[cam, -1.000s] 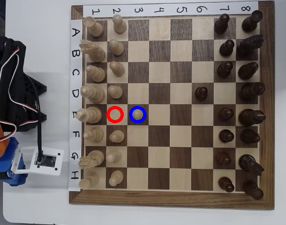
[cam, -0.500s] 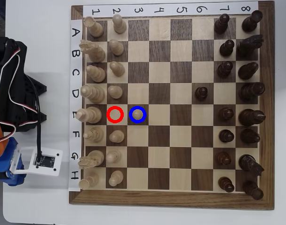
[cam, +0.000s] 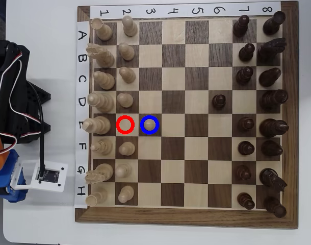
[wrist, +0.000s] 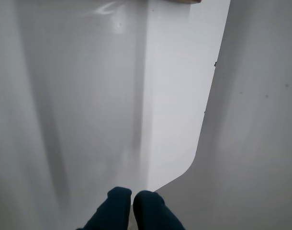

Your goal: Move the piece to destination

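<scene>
Pawn (cam: 150, 124) stood inside the blue-ringed dark square (cam: 150, 116), three o'clock of the emptied red ring (cam: 125, 124); nothing shifted lately; gripper (wrist: 132, 201) closed, empty, off-board—move judged complete.

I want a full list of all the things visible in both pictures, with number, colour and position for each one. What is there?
chessboard: one, brown wood, on the table, overhead view
label strips: two, white, numbers along the top, letters down the left
pale pieces: fifteen, cream, columns 1 and 2
pale pawn: one, cream, inside the blue ring
blue ring: one, on dark square E3
red ring: one, on light square E2, no piece inside
dark pieces: fifteen, brown, columns 7 and 8
dark pawn: one, brown, D6
table: one, white
arm: one, black, left of the board
gripper: dark blue fingertips together, wrist view
</scene>
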